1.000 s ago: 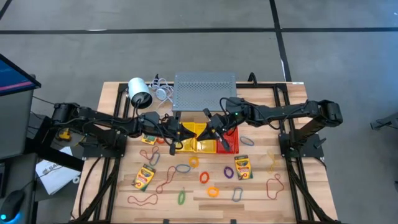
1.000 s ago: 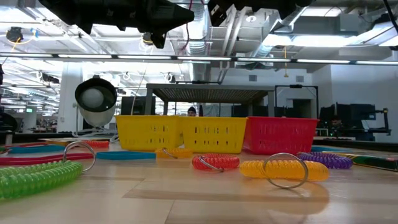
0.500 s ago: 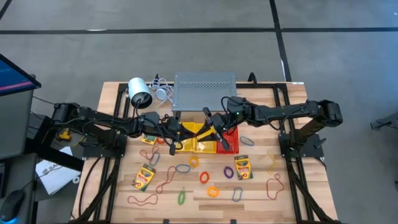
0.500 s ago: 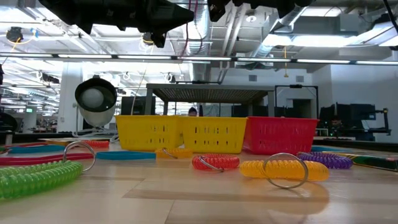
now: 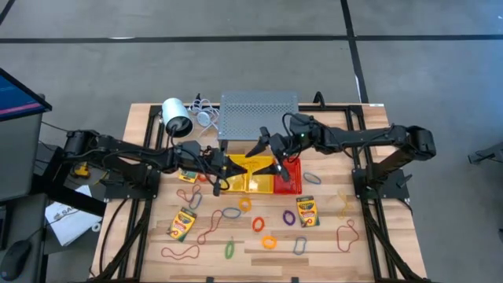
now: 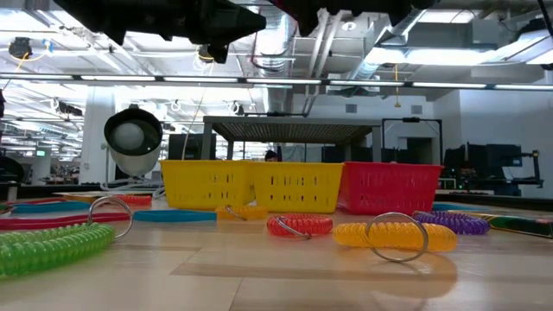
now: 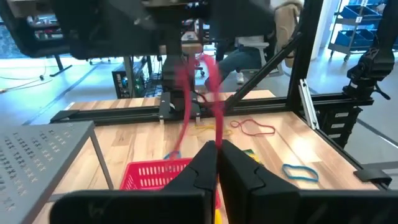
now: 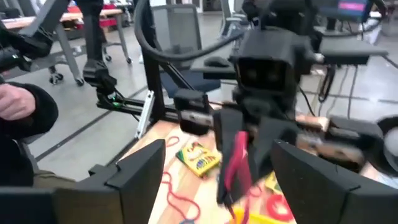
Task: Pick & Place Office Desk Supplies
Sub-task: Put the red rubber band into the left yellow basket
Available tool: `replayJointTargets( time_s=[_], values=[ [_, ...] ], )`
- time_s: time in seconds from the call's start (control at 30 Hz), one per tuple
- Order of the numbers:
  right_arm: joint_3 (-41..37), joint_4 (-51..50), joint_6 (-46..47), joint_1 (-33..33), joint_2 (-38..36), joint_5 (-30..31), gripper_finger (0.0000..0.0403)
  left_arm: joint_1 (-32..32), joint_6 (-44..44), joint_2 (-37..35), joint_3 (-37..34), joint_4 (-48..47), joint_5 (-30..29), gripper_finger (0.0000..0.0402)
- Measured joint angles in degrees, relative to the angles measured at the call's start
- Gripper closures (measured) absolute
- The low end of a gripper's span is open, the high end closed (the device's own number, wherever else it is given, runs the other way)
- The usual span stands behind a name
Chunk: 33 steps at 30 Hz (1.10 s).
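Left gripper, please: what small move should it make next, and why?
Probably open its jaws: the left gripper, shut on a red rubber band, hangs at the yellow bin, so the band would likely drop inside.

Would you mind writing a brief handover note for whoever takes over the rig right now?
Left gripper: shut on a red rubber band, at the left end of the yellow bins.
Right gripper: open, nothing visible in it, above the bins beside the red bin.
Done: bin contents unclear.
Left: crayon boxes, coil rings and loose rubber bands on the table.
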Motion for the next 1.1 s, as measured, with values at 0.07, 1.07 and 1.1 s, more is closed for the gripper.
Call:
replayJointTargets(
  time_s=[0.07,1.07,1.1],
  values=[
    [0.0,-2.2,0.0,-0.9,-1.3,0.0,0.0116,0.0,0.0,-2.3,-0.1,-2.8,-0.2,0.0398],
    [-2.6,-37.0,-1.2,-0.3,-8.3,16.7,0.0117,0.4,0.8,-8.2,-0.1,-23.2,-7.2,0.0399],
    [-3.1,-36.6,-1.0,-0.3,-8.4,16.8,0.0117,0.4,0.8,-7.7,-0.1,-23.2,-7.3,0.0399]
  ],
)
